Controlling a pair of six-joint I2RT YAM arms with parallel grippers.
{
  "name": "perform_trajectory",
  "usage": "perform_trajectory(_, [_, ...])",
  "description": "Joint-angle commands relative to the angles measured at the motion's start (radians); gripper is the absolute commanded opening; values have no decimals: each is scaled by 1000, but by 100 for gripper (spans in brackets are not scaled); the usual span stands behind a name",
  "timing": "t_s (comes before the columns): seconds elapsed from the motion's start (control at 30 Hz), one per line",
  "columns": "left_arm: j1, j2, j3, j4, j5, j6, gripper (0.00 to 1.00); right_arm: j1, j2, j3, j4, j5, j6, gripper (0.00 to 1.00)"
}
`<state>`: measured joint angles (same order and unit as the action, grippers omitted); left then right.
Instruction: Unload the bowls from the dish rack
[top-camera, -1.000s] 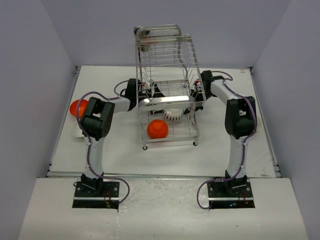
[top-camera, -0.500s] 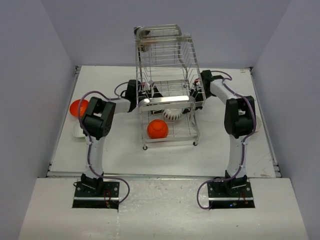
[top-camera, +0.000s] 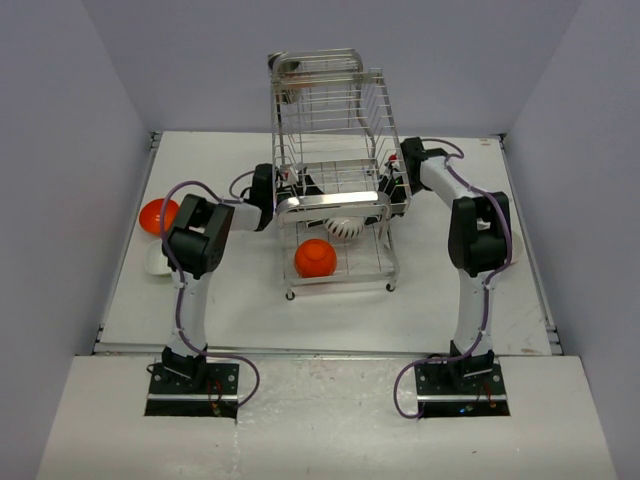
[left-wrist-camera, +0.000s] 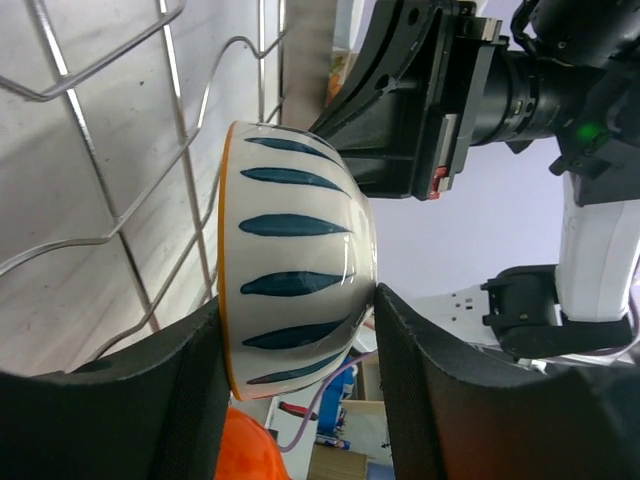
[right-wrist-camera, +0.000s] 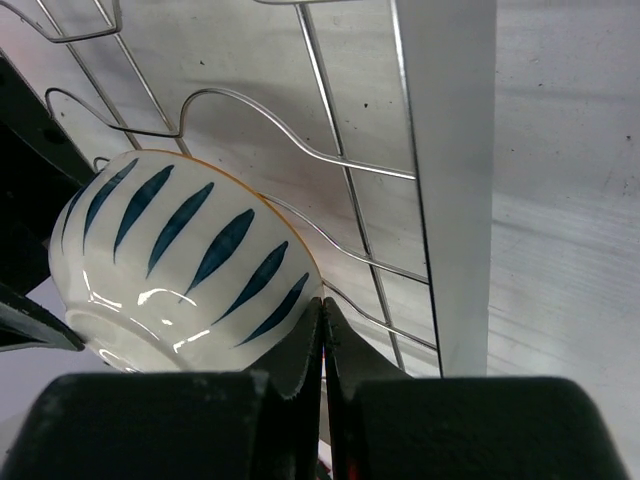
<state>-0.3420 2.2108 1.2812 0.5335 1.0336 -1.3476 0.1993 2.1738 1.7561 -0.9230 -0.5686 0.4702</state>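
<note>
- The white tabletop (top-camera: 250, 315) has a thin raised rim along its edges.
- A dish rack (top-camera: 335, 190) stands on its small feet midway between the left and right edges.
- An orange bowl (top-camera: 153, 215) sits near the left edge.
- A white bowl (top-camera: 157, 263), partly hidden, sits just nearer, also by the left edge.

right tool (right-wrist-camera: 322, 306): closed | tips beside striped bowl (right-wrist-camera: 170, 270) | dish rack (right-wrist-camera: 445, 180) behind
</note>
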Motion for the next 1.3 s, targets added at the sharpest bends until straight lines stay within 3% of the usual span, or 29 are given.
perform_trajectory(0.0, [-8,3,-8,166,29,-103,56,12,12,51,-19,-27,-10,0])
perform_trajectory(0.57, [-9,46,-11,364,11,-260,54,11,32,80,-40,-24,-21,0])
perform_trajectory(0.73, [-17,64,-16,437,2,-323,49,11,35,79,-40,-22,-22,0])
perform_trajectory(0.83, [-17,73,-23,506,-3,-375,41,11,38,83,-40,-25,-22,0])
perform_trajectory(1.27, [-18,107,-36,646,-30,-476,41,12,47,89,-45,-25,-25,0])
